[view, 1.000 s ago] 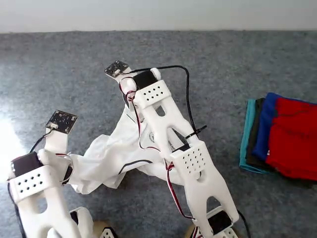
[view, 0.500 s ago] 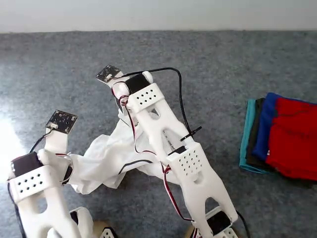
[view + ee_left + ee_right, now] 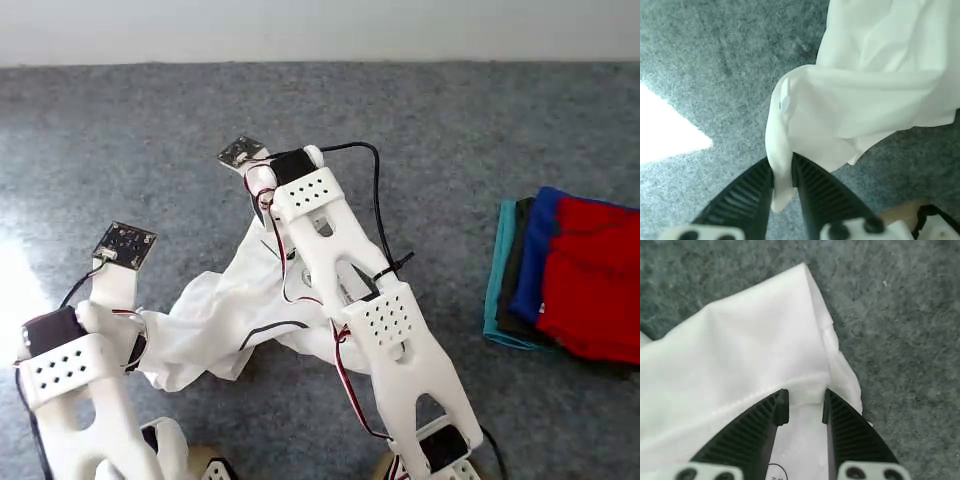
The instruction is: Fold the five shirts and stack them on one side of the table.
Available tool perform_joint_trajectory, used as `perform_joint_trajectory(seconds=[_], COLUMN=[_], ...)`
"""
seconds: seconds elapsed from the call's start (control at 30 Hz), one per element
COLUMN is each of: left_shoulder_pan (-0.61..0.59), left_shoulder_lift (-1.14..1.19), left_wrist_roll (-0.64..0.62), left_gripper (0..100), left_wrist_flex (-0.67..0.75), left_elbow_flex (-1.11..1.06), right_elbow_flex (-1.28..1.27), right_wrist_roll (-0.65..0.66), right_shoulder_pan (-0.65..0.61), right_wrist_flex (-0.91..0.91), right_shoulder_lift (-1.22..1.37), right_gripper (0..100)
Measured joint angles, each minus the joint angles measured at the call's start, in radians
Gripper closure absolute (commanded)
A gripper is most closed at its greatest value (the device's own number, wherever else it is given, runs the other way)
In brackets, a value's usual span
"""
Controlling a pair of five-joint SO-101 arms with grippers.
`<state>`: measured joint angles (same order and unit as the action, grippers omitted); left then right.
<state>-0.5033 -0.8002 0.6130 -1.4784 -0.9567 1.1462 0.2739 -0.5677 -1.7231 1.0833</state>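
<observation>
**White shirt pinched at one pt; four folded shirts at right edge**

White shirt (image 3: pixel 215 320) lies crumpled on the grey table (image 3: pixel 480 140), lower-ctr of the high view. It is spread btw the two arms, unfolded, w/ loose creases and one flap trailing toward the btm edge.

Left gripper (image 3: pixel 782 165): black ribbed fingers nearly pressed together, pinching a narrow fold of the shirt's edge. A bit of cloth hangs down past the fingertips. The rest of the shirt fans out to the upper right of the left wrist view. In the high view the left arm (image 3: pixel 70 360) sits lower left, at the shirt's left end.

Right gripper (image 3: pixel 804 399): fingers a little apart w/ white cloth btw them, not gripped, right at a stitched seam near a corner. That corner pokes toward the top of the right wrist view, grey table around it. In the high view the right arm (image 3: pixel 350 300) runs from btm ctr up to upper-ctr, crossing over the shirt. A black cable (image 3: pixel 378 200) loops beside it and red wires run along it.

Folded stack (image 3: pixel 570 285) sits at the right edge of the high view, mid-height, well apart from the white shirt. It has four layers: teal at btm, then a dark one, blue, red on top. Each upper layer is set back further right, so the left edges show as stripes.

Bright light patch (image 3: pixel 15 290) on the table at the far left edge. Pale wall strip (image 3: pixel 320 30) along the top.
</observation>
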Motion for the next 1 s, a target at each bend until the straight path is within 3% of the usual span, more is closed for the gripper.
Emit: perform_joint_trajectory(seconds=[0.53, 0.7, 1.0], left_shoulder_pan=[0.0, 0.0, 0.0], left_shoulder_lift=[0.0, 0.0, 0.0], left_wrist_roll=[0.0, 0.0, 0.0], left_gripper=[99, 99, 99], left_wrist_flex=[0.0, 0.0, 0.0], left_elbow_flex=[0.0, 0.0, 0.0], right_elbow_flex=[0.06, 0.06, 0.123], right_wrist_roll=[0.044, 0.064, 0.124], right_shoulder_pan=[-0.009, -0.044, -0.043], right_wrist_flex=[0.0, 0.021, -0.018], right_shoulder_lift=[0.061, 0.064, 0.064], right_gripper=[87.5, 99.3, 98.7])
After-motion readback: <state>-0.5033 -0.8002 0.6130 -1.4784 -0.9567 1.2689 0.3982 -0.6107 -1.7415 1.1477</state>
